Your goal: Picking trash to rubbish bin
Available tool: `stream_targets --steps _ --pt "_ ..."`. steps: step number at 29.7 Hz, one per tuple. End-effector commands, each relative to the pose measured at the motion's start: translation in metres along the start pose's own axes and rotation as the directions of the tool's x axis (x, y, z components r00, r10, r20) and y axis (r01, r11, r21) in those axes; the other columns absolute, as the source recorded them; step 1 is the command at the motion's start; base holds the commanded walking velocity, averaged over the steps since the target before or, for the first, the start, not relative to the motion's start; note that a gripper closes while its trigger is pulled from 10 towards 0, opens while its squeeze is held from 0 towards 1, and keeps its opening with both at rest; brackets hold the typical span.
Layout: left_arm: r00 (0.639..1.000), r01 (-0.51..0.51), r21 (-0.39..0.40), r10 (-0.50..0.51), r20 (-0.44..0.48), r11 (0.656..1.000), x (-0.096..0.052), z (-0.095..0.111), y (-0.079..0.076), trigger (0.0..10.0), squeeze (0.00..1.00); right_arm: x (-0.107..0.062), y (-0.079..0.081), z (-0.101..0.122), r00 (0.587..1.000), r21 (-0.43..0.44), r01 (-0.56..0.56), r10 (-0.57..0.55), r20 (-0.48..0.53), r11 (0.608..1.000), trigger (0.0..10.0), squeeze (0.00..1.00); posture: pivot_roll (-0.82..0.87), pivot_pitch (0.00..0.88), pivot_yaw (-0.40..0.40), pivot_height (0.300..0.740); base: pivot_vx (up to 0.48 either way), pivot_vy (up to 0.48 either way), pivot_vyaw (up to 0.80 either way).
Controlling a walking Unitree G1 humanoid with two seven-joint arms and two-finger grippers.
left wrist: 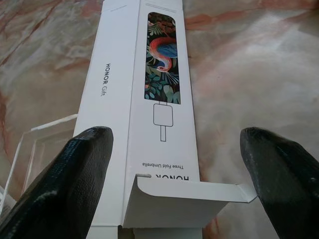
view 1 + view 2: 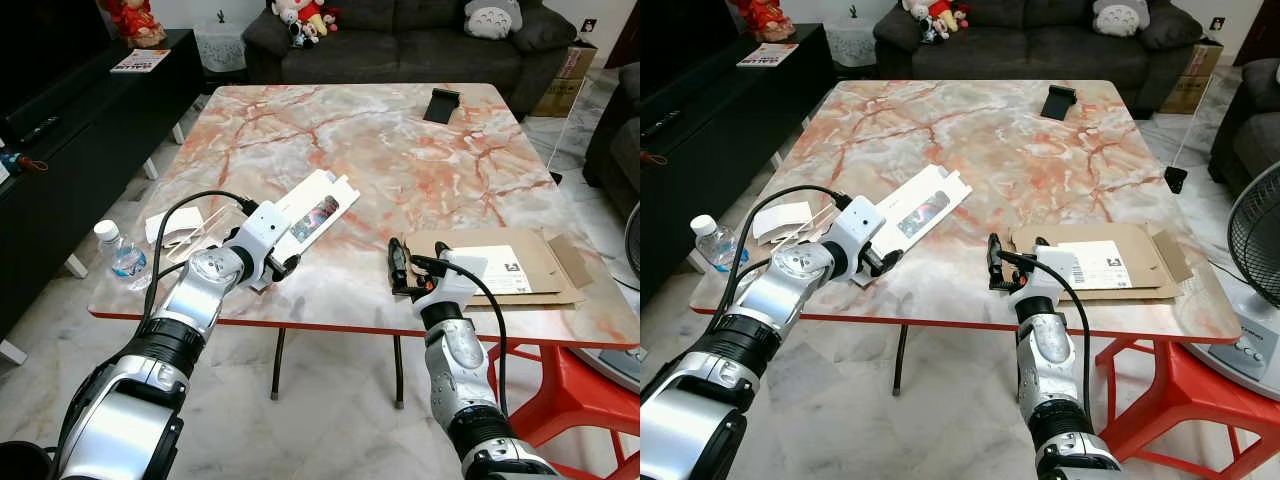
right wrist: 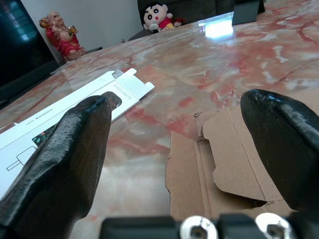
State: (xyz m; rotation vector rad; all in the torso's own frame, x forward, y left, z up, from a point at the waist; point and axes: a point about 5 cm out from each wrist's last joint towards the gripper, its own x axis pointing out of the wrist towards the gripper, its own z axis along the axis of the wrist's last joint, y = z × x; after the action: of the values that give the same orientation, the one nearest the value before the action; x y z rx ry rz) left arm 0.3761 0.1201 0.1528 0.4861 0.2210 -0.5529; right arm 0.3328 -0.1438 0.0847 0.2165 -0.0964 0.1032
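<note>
A flattened white gift box (image 2: 318, 213) with a bird picture lies on the marble table (image 2: 380, 150). My left gripper (image 2: 284, 266) is at its near end, open, with one finger on each side of the box's end flap (image 1: 187, 191). Right of that, a flattened brown cardboard box (image 2: 520, 268) with a white label lies by the table's front edge. My right gripper (image 2: 408, 263) stands open at the cardboard's left end, low over the table, holding nothing. In the right wrist view the cardboard (image 3: 219, 164) lies just ahead between the fingers.
A small plastic water bottle (image 2: 122, 252) and clear packaging (image 2: 182, 228) sit at the table's near left corner. A black stand (image 2: 441, 104) is at the far right. Around the table stand a sofa (image 2: 400, 40), a black cabinet (image 2: 80, 120), a red stool (image 2: 580, 400) and a fan (image 2: 1258, 250).
</note>
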Motion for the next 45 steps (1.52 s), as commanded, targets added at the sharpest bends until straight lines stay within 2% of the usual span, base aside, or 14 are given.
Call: stream_targets --steps 1,5,7,9,14,16,17,19,26,30,33,44,45 --pt "1.0 -0.016 0.019 0.016 -0.021 1.0 -0.001 -0.003 0.002 10.0 0.0 0.001 0.001 0.003 1.0 0.001 -0.007 0.007 0.009 1.0 10.0 0.0 -0.11 0.026 0.034 0.74 0.0 0.0 0.0" --pt "0.999 -0.038 0.038 0.039 -0.029 0.999 0.0 -0.005 0.005 10.0 0.0 0.002 0.001 0.003 1.0 0.001 -0.008 0.008 0.01 1.0 10.0 0.0 -0.11 0.024 0.034 0.74 0.0 0.0 0.0" --pt "0.998 -0.044 0.071 0.047 -0.036 0.996 0.0 -0.007 0.004 10.0 0.0 0.002 0.001 0.003 1.0 0.001 -0.007 0.007 0.01 1.0 10.0 0.0 -0.11 0.026 0.033 0.74 0.0 0.0 0.0" --pt "0.998 -0.045 0.137 0.051 -0.041 0.99 0.001 -0.008 0.002 10.0 0.0 0.002 0.001 0.003 1.0 0.0 -0.006 0.006 0.009 1.0 10.0 0.0 -0.11 0.026 0.033 0.74 0.0 0.0 0.0" --pt "0.997 -0.038 0.191 0.049 -0.054 0.981 0.003 -0.013 -0.004 10.0 0.0 0.002 0.001 0.003 1.0 0.001 -0.006 0.006 0.009 1.0 10.0 0.0 -0.11 0.026 0.033 0.74 0.0 0.0 0.0" --pt "0.997 -0.05 0.264 0.066 -0.051 0.963 0.005 -0.014 -0.008 10.0 0.0 0.001 0.0 0.003 1.0 0.002 -0.005 0.005 0.011 1.0 10.0 0.0 -0.11 0.027 0.031 0.74 0.0 0.0 0.0" --pt "0.997 -0.05 0.264 0.066 -0.051 0.963 0.005 -0.014 -0.008 10.0 0.0 0.001 0.0 0.003 1.0 0.002 -0.005 0.005 0.011 1.0 10.0 0.0 -0.11 0.027 0.031 0.74 0.0 0.0 0.0" --pt "0.995 -0.068 0.315 0.087 -0.047 0.947 0.006 -0.015 -0.009 10.0 0.0 0.001 0.0 0.003 1.0 0.002 -0.005 0.005 0.012 1.0 10.0 0.0 -0.11 0.027 0.031 0.74 0.0 0.0 0.0" --pt "0.991 -0.093 0.391 0.125 -0.056 0.916 0.007 -0.019 -0.008 10.0 0.0 0.001 0.0 0.003 1.0 0.004 -0.001 0.001 0.014 1.0 10.0 0.0 -0.12 0.027 0.033 0.74 0.0 0.0 0.0" --pt "0.983 -0.138 0.376 0.172 -0.058 0.916 0.007 -0.024 -0.004 10.0 0.0 0.001 0.0 0.003 1.0 0.004 0.0 0.0 0.014 1.0 10.0 0.0 -0.12 0.027 0.033 0.74 0.0 0.0 0.0" --pt "0.984 -0.135 0.329 0.165 -0.064 0.935 0.008 -0.028 -0.006 10.0 0.0 0.001 0.0 0.003 1.0 0.004 -0.001 0.001 0.014 1.0 10.0 0.0 -0.11 0.028 0.03 0.74 0.0 0.0 0.0" --pt "0.981 -0.14 0.333 0.177 -0.083 0.932 0.011 -0.034 -0.011 10.0 0.0 0.001 0.0 0.003 1.0 0.003 0.0 0.0 0.015 1.0 10.0 0.0 -0.12 0.027 0.029 0.74 0.0 0.0 0.0" --pt "0.98 -0.132 0.352 0.175 -0.094 0.927 0.011 -0.036 -0.011 8.9 0.0 0.001 0.0 0.003 1.0 0.002 0.0 0.0 0.014 1.0 10.0 0.0 -0.12 0.027 0.029 0.74 0.0 0.0 0.0"
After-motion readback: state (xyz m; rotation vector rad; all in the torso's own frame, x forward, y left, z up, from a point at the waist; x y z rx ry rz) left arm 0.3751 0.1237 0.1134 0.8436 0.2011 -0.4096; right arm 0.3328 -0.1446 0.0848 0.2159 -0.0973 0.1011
